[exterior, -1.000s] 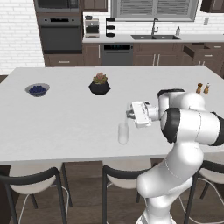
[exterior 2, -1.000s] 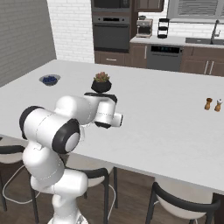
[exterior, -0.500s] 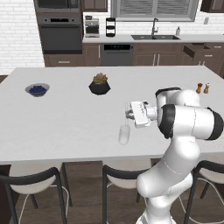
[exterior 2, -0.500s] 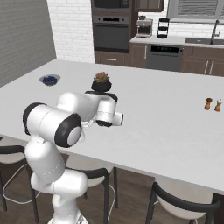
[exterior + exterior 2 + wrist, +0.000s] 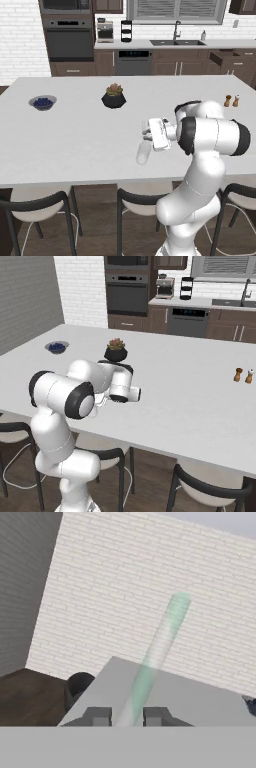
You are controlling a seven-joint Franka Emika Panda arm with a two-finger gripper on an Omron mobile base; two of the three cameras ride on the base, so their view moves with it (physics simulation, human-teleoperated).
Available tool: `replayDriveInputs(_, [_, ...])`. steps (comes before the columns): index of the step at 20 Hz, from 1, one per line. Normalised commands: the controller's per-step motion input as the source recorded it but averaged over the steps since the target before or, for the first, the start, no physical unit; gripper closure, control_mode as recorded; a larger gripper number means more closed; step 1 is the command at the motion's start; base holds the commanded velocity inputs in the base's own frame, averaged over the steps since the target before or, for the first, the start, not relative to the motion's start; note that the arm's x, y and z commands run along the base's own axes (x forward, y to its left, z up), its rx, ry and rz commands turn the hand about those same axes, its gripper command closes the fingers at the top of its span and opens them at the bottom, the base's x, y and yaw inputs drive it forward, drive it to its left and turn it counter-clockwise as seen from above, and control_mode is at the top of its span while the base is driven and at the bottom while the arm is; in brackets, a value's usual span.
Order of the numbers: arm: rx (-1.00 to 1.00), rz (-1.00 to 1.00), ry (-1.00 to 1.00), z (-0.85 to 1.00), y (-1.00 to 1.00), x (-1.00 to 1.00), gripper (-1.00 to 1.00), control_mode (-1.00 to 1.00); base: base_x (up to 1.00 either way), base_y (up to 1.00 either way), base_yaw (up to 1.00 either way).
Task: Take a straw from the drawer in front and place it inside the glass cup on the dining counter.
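Note:
The glass cup [image 5: 143,152] leans near the front edge of the white dining counter [image 5: 75,135]. My gripper [image 5: 146,133] hangs just above the cup, pointing left. In the hand view the straw [image 5: 155,654], pale and blurred, rises tilted from between the two finger tips of the gripper [image 5: 127,716]. The jaws stand close on either side of it, and I cannot tell whether they still press on it. A dark brown drawer [image 5: 222,56] stands pulled out at the far back right.
On the counter are a dark plant pot [image 5: 114,97], a blue bowl [image 5: 43,103] and two small shakers [image 5: 231,101]. Stools [image 5: 35,210] line the near edge. A brick wall [image 5: 125,587] stands to the left.
The gripper stays over the glass cup, almost in place. The arm's elbow has shifted slightly.

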Motion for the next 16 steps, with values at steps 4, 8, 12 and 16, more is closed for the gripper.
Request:
replayDriveInputs(4, [0.00, 0.01, -0.11, 0.00, 0.00, 0.34, 1.00, -1.00, 0.00, 0.00, 0.00])
replayDriveInputs(8, [0.00, 0.01, -0.14, -0.02, 0.00, 0.16, 1.00, -1.00, 0.00, 0.00, 0.00])
replayDriveInputs(12, [0.00, 0.01, -0.14, -0.14, 0.00, 0.01, 1.00, -1.00, 0.00, 0.00, 0.00])
replayDriveInputs(16, [0.00, 0.02, -0.14, -0.19, 0.01, -0.01, 1.00, -1.00, 0.00, 0.00, 0.00])
